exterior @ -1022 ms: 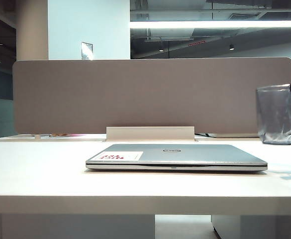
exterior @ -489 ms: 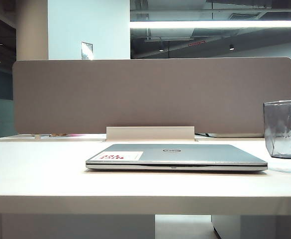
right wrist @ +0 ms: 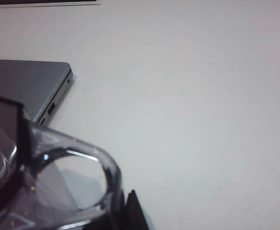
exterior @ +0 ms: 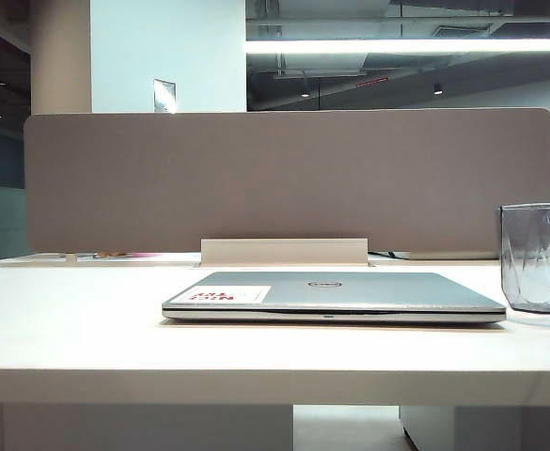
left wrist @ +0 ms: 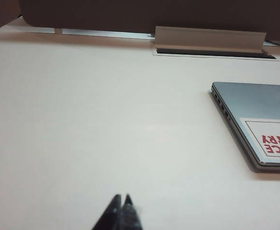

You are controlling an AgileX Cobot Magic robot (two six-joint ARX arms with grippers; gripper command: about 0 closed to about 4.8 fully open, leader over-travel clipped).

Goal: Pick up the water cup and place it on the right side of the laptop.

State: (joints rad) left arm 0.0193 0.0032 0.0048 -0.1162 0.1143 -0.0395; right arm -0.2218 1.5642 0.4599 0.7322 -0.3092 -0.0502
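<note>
Gripping the water cup [right wrist: 58, 187] by its handle, the right hand [right wrist: 125, 211] shows only as dark fingertips pinched on the outer part of the clear handle at the lower edge of the right wrist view. In the exterior view the cup [exterior: 538, 256] sits at the far right edge of the frame, cut off by the border, upright, its base low over the white desk [exterior: 86, 319]; whether it touches the surface I cannot tell. A dark sliver of the right hand's arm shows just above the cup rim at that same edge.

The cup lies just beside the right end of the laptop [exterior: 336, 293], with a narrow gap between them. The laptop is closed and lies flat in the middle of the frame, a white-and-red sticker [exterior: 229, 294] on its lid toward the left. In the right wrist view a corner of the laptop [right wrist: 29, 86] appears at middle left, behind the glass.

The left hand [left wrist: 122, 203] appears at the bottom centre of the left wrist view, its dark fingertips pressed together, holding nothing, above bare desk. The laptop corner with the sticker [left wrist: 274, 139] lies at the right of that frame, well apart from it.

A grey partition panel [exterior: 284, 178] stands behind the desk.
</note>
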